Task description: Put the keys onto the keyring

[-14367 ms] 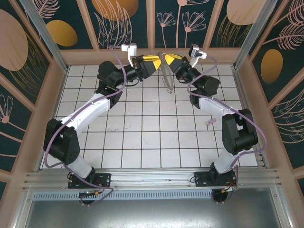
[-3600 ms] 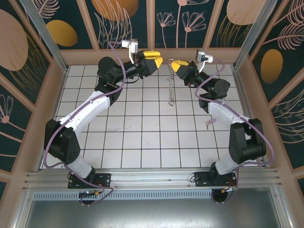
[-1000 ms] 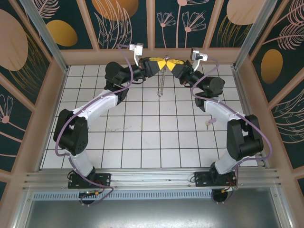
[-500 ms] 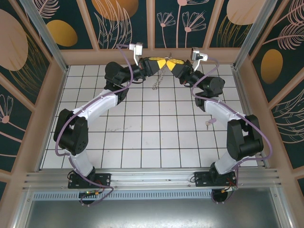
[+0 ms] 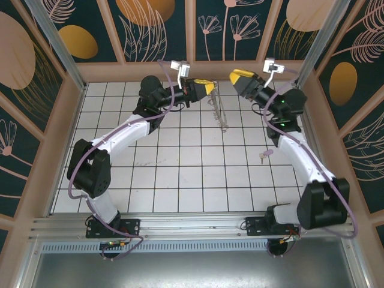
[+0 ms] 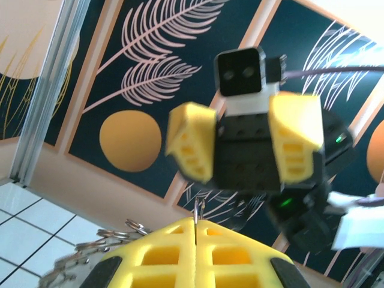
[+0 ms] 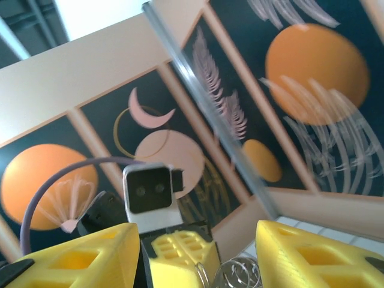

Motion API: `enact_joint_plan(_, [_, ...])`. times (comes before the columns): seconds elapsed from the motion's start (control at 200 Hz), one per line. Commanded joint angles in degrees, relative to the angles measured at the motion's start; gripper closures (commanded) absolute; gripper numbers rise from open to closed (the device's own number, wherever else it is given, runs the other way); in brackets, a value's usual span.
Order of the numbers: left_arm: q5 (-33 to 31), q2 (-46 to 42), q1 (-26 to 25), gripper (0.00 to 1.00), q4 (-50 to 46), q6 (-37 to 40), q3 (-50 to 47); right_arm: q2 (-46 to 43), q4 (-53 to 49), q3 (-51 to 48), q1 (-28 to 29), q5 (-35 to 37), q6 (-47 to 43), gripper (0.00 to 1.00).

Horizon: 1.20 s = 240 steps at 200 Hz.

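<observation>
The keyring [image 5: 220, 111], a thin pale hoop fringed with small wire rings, hangs over the far tiles. My left gripper [image 5: 209, 89] is shut on its upper edge. In the left wrist view the hoop's wire [image 6: 198, 211] stands pinched between my closed yellow fingers [image 6: 162, 255], and small rings [image 6: 114, 234] trail to the left. My right gripper [image 5: 237, 77] is open and apart from the hoop, off to its right. The right wrist view has its fingers [image 7: 318, 252] spread wide, facing the left gripper [image 7: 177, 258] and the rings [image 7: 240, 273]. Two small keys lie on the floor by the right arm.
The white tiled floor [image 5: 180, 174] is walled by patterned panels and a wooden back rail [image 5: 192, 71]. An aluminium post [image 5: 312, 48] stands at the far right corner. The right arm [image 5: 294, 144] runs along the right side, the left arm [image 5: 120, 135] across the left.
My right gripper has opened, let go of the hoop and pulled back to the right. The left gripper has taken hold and has shifted right, the hoop now hanging down from it.
</observation>
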Motion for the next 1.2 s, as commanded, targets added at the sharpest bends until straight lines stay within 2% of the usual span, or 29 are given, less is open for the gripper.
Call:
enact_joint_plan(0.0, [-1.07, -4.24, -0.06, 1.00, -4.75, 8.31, -0.51, -4.68, -16.93, -0.88, -2.82, 3.90, -6.08, 0.46])
enact_joint_plan(0.295, [-3.59, -6.76, -0.06, 1.00, -13.07, 18.25, -1.34, -4.04, -45.47, -0.88, -10.99, 10.45, -13.46, 0.46])
enact_joint_plan(0.561, [-5.82, -9.00, -0.08, 1.00, -14.68, 21.92, -4.56, 1.14, -61.09, -2.05, -12.44, 24.42, -21.24, 0.47])
enact_joint_plan(0.721, [-6.64, -10.12, -0.09, 1.00, -13.58, 22.42, -7.35, 3.46, -64.42, -5.52, -14.21, 28.84, -21.93, 0.48])
enact_joint_plan(0.941, [-7.64, -10.31, -0.04, 1.00, -9.04, 19.02, -10.20, 4.58, -66.87, -10.58, -15.84, 32.48, -21.27, 0.51])
enact_joint_plan(1.196, [-5.47, -9.61, -0.04, 1.00, -5.00, 16.17, -10.93, 4.20, -66.03, -17.09, -15.92, 35.11, -18.37, 0.60])
